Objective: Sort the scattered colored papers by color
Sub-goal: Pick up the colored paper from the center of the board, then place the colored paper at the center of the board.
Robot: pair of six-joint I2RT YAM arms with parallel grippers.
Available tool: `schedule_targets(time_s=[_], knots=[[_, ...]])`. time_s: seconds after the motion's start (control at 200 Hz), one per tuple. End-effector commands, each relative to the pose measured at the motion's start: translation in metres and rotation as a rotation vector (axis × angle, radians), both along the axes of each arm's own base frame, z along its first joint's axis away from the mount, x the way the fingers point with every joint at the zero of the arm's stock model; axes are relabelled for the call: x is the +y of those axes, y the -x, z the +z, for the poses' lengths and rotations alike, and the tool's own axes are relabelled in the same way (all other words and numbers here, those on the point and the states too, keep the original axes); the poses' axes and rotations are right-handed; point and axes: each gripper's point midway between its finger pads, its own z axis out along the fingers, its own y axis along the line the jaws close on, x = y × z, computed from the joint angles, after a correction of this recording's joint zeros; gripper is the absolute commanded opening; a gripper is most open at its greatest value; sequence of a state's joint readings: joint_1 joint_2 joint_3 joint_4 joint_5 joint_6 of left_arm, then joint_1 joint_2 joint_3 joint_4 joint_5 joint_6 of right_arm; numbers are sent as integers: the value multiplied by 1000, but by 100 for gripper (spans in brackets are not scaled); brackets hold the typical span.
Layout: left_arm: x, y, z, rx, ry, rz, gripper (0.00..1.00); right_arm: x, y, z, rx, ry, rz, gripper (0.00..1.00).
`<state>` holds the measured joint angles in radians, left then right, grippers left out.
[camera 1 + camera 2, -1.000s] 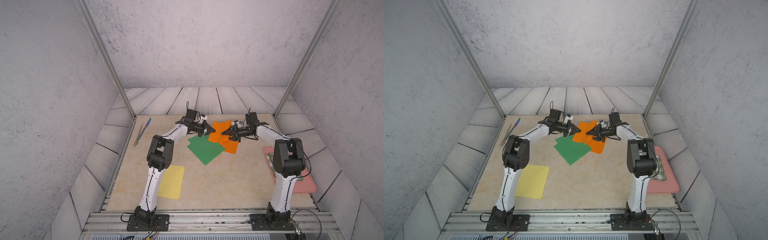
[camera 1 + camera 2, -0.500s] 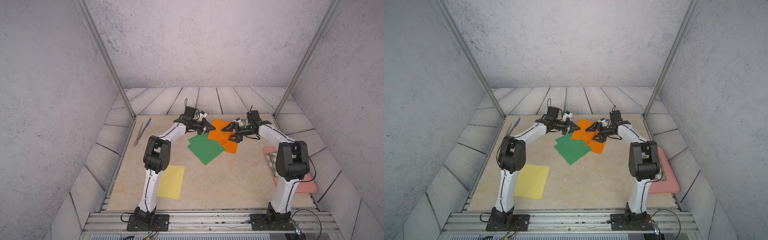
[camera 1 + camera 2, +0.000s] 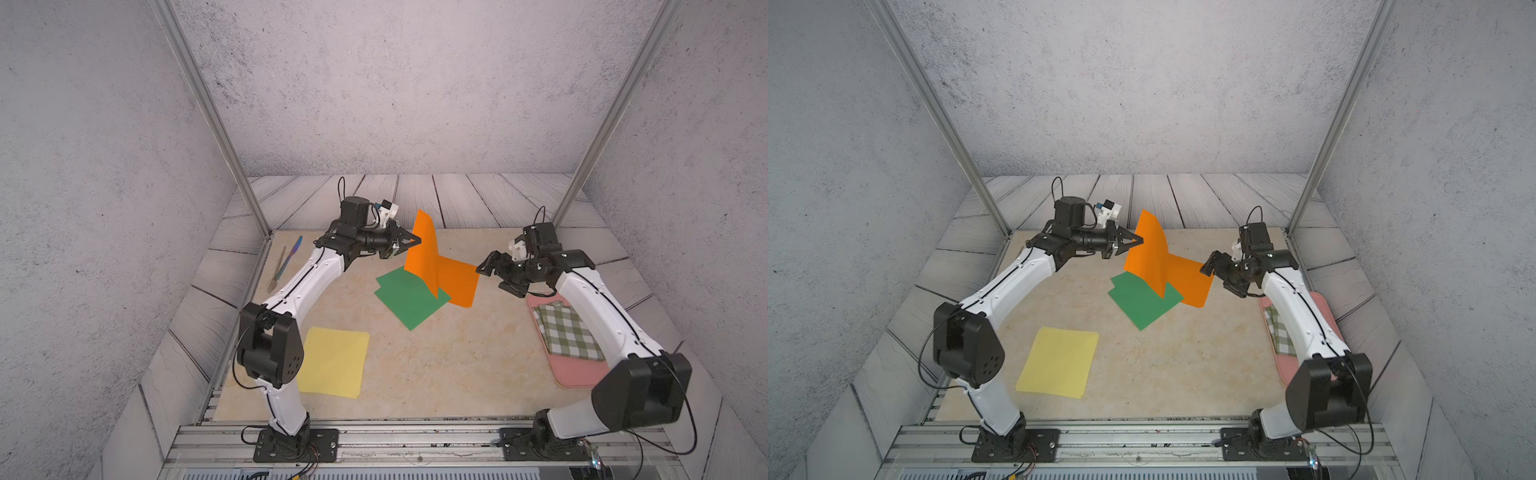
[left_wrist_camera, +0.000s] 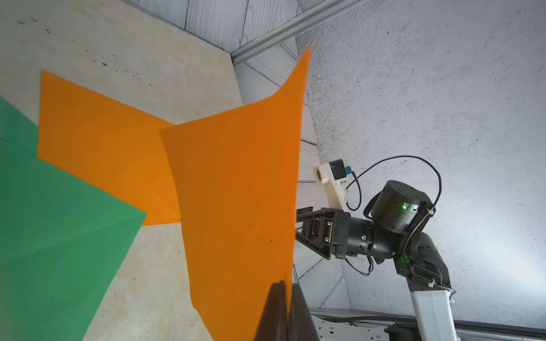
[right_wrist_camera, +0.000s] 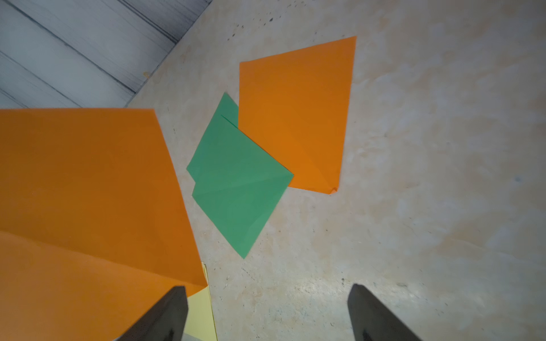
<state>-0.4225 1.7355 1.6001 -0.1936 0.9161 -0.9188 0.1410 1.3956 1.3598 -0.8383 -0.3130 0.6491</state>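
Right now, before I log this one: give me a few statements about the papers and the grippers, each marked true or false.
1. The left gripper pinches an orange sheet that stands raised. True.
2. The right gripper is shut on the green paper. False: it is open and holds nothing.
3. The yellow paper lies on top of the green paper. False: it lies apart, touching no other sheet.
4. The checked cloth sits on the pink tray. True.
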Motion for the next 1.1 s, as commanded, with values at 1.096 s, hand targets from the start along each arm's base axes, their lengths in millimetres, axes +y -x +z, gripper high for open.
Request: schedule_targets(time_s=[1.096], knots=[[35, 191, -242, 297, -470, 343, 0, -23, 152, 41, -150, -5, 4, 92]])
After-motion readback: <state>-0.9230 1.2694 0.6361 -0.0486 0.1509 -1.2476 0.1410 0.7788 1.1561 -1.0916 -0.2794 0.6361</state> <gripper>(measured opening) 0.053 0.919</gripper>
